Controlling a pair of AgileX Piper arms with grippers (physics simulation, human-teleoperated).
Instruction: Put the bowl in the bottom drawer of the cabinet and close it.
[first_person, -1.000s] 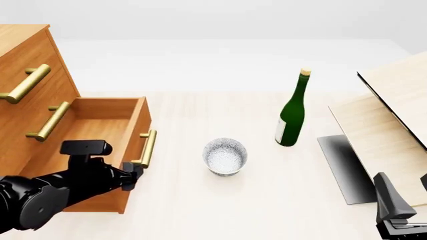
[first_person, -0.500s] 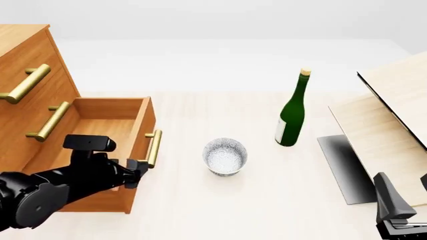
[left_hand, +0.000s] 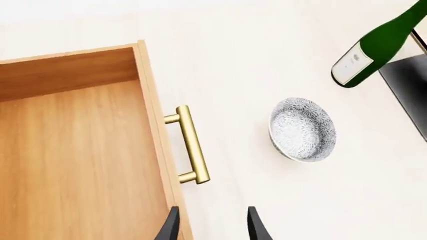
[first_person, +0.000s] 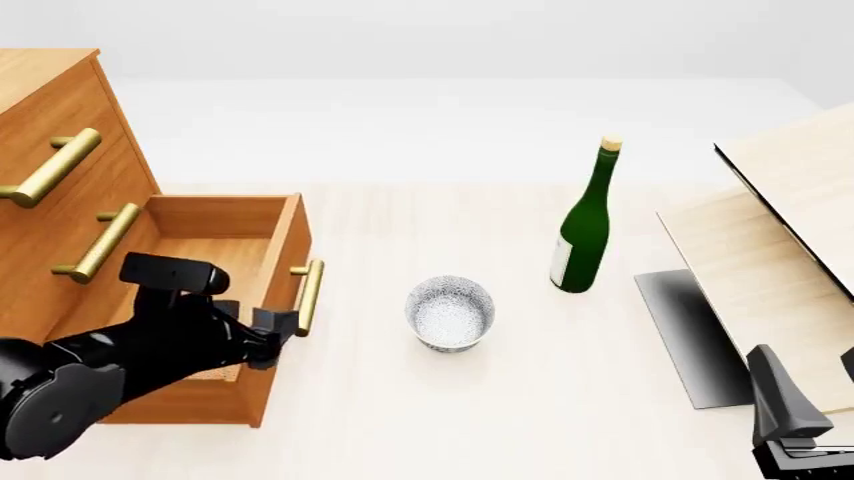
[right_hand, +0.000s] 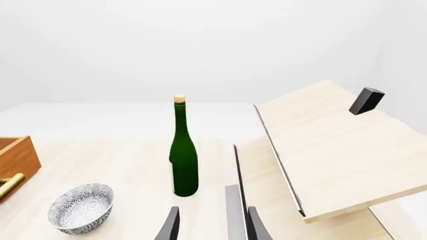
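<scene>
The left gripper (first_person: 278, 335) hung with its fingers parted and empty just short of the brass handle (first_person: 307, 297) of the bottom drawer (first_person: 262, 258), which stood pulled out from the cabinet (first_person: 54, 130). The bowl (first_person: 450, 313) sat upright on the table (first_person: 400, 420), a little to the right of the drawer front and apart from it. A green wine bottle (first_person: 585, 222) stood beyond the bowl. The right gripper (right_hand: 210, 226), low at the table's right beside a pale board structure (first_person: 787, 230), was likewise parted and held nothing.
</scene>
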